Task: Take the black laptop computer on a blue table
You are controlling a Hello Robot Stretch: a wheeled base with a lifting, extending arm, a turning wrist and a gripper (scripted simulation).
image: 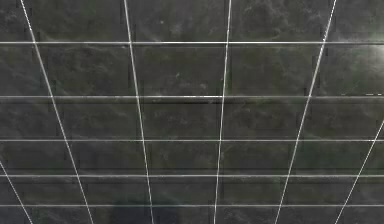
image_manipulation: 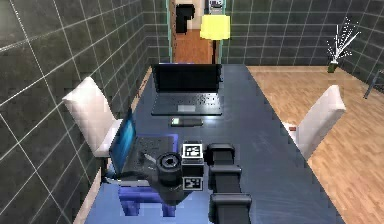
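Black laptop [image_manipulation: 187,85] open on the blue table [image_manipulation: 255,140], well apart from the gripper [image_manipulation: 152,168], farther along the tabletop. Can't tell finger state, nor whether anything held. Main risk: grabbing or knocking what looks like a blue laptop [image_manipulation: 122,150] just beside the gripper. Second risk: clipping the small dark item [image_manipulation: 187,122] in front of the target, or tipping the target by its upright screen.

Home dining room, long blue table [image_manipulation: 250,130], white chairs [image_manipulation: 92,110], tiled walls [image: 180,70]
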